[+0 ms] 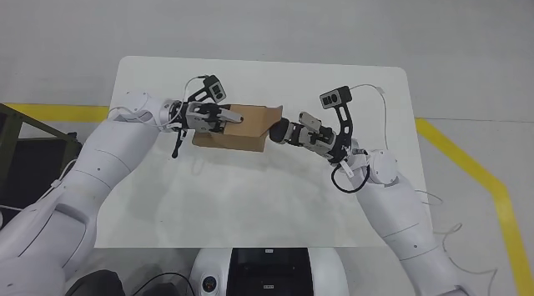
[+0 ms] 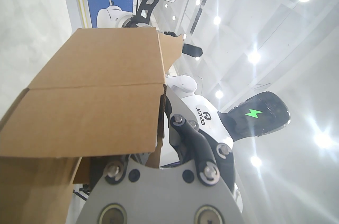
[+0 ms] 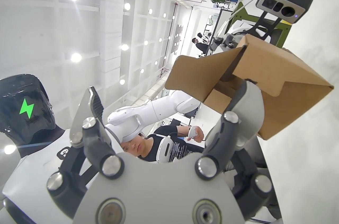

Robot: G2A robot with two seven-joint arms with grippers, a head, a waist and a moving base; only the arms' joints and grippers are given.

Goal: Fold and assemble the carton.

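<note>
carton (image 1: pixel 238 127): looking like matt brown cardboard, corrugated at its edges, against the right pincer (image 3: pixel 169 86).
right pincer: showing dull grey metal and a ribbed black pad.
worktop (image 1: pixel 275 204): lying smooth, matt white below it.

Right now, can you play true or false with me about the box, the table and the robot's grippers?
1. The box is plain brown cardboard. True.
2. The right gripper is squeezed shut. False: it is open. One finger is at the box's open end and the other sticks out free.
3. The box is between the left gripper and the right gripper. True.
4. The table is black. False: it is white.
5. The box is closed on every side. False: the end by the right gripper is open, with flaps sticking out.
</note>
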